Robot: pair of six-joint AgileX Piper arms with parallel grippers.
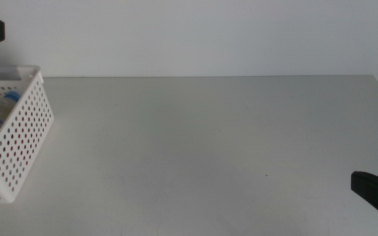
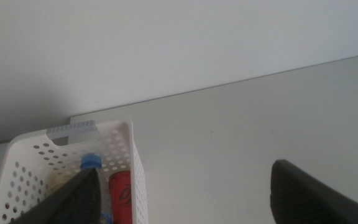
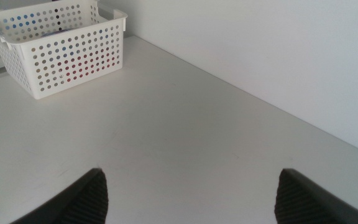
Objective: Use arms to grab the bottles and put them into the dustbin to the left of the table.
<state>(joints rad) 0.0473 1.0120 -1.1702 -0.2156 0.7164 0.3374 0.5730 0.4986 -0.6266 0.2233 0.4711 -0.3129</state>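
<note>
Both hands gape empty; perforated white dustbin (image 1: 18, 131) holds slim red can (image 2: 120, 194).

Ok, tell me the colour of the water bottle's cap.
Blue, clearest in the left wrist view: water bottle's cap.

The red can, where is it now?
The red can lies inside the white dustbin at the table's left edge, beside the blue-capped bottle.

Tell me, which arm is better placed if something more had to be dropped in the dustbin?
The left. Its gripper hangs open right above the dustbin, where the water bottle and red can lie. The right gripper waits open, across the table from it.
</note>
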